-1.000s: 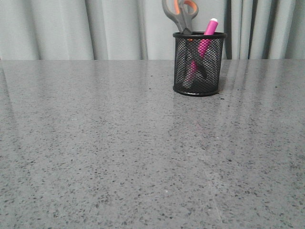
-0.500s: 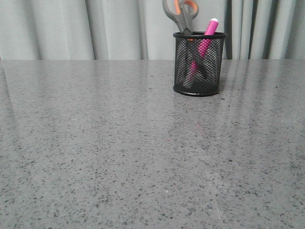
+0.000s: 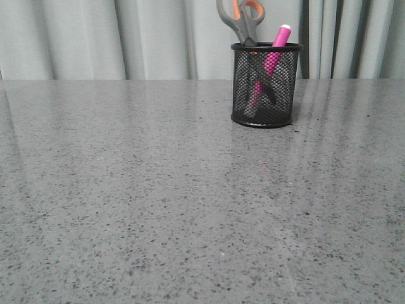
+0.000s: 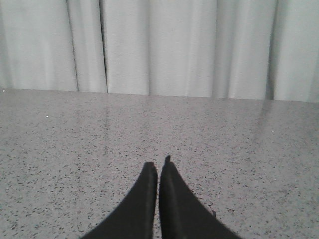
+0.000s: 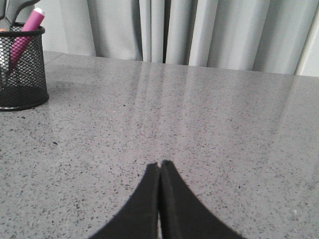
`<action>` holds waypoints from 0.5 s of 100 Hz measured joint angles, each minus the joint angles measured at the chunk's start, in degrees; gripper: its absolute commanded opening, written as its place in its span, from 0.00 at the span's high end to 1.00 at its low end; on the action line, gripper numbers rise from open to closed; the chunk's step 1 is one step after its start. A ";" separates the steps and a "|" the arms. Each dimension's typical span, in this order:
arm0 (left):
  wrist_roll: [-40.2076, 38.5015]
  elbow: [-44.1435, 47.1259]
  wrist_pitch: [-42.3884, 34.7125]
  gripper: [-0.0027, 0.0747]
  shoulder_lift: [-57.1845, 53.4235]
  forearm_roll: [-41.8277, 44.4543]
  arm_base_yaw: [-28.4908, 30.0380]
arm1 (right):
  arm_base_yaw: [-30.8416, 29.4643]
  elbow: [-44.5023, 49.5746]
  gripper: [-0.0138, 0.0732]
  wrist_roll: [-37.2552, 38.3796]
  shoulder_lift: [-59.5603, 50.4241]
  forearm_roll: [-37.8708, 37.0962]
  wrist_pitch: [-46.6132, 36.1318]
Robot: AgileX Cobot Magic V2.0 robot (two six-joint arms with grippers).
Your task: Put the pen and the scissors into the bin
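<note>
The black wire-mesh bin (image 3: 263, 85) stands upright at the far right-centre of the table. The pink pen (image 3: 273, 47) leans inside it, its white end above the rim. The grey scissors (image 3: 240, 22) with orange-lined loops stand in it too, handles up. The bin (image 5: 21, 69) and the pen (image 5: 27, 31) also show in the right wrist view, far from the fingers. My left gripper (image 4: 158, 167) is shut and empty over bare table. My right gripper (image 5: 160, 165) is shut and empty over bare table. Neither arm shows in the front view.
The grey speckled tabletop (image 3: 158, 202) stretches across the front view. Pale grey curtains (image 3: 126, 38) hang behind the table's far edge.
</note>
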 measured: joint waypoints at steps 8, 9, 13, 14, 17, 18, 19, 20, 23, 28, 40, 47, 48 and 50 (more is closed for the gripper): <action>0.00 0.00 0.00 0.99 0.00 0.00 0.00 | 0.00 0.00 0.93 0.00 0.00 -0.09 0.22; 0.00 0.00 0.00 0.99 0.00 0.00 0.00 | 0.00 0.00 0.93 0.00 0.00 -0.09 0.32; 0.00 0.00 0.00 0.99 0.00 0.00 0.00 | 0.00 0.00 0.93 0.00 0.00 -0.09 0.28; 0.00 0.00 0.00 0.99 0.00 0.00 0.00 | 0.00 0.00 0.93 0.00 0.00 -0.09 0.28; 0.00 0.00 0.00 0.99 0.00 0.00 0.00 | 0.00 0.00 0.93 0.00 0.00 -0.09 0.28; 0.00 0.00 0.00 0.99 0.00 0.00 0.00 | 0.00 0.00 0.93 0.00 0.00 -0.09 0.28; 0.00 0.00 0.00 0.99 0.00 0.00 0.00 | 0.00 0.00 0.93 0.00 0.00 -0.09 0.28; 0.00 0.00 0.00 0.99 0.00 0.00 0.00 | 0.00 0.00 0.93 0.00 0.00 -0.09 0.28; 0.00 0.00 0.00 0.99 0.00 0.00 0.00 | 0.00 0.00 0.93 0.00 0.00 -0.09 0.28; 0.00 0.00 0.00 0.99 0.00 0.00 0.00 | 0.00 0.00 0.93 0.00 0.00 -0.09 0.28; 0.00 0.00 0.10 0.99 0.00 0.00 0.00 | 0.00 0.00 0.93 0.11 0.00 -0.09 0.28; 0.00 0.00 0.10 0.99 0.00 0.00 0.00 | 0.00 0.00 0.93 0.11 0.00 -0.09 0.28; 0.00 0.00 0.10 0.99 0.00 0.00 0.00 | 0.00 0.00 0.93 0.11 0.00 -0.09 0.28; 0.00 0.00 0.10 0.99 0.00 0.00 0.00 | 0.00 0.00 0.93 0.11 0.00 -0.09 0.28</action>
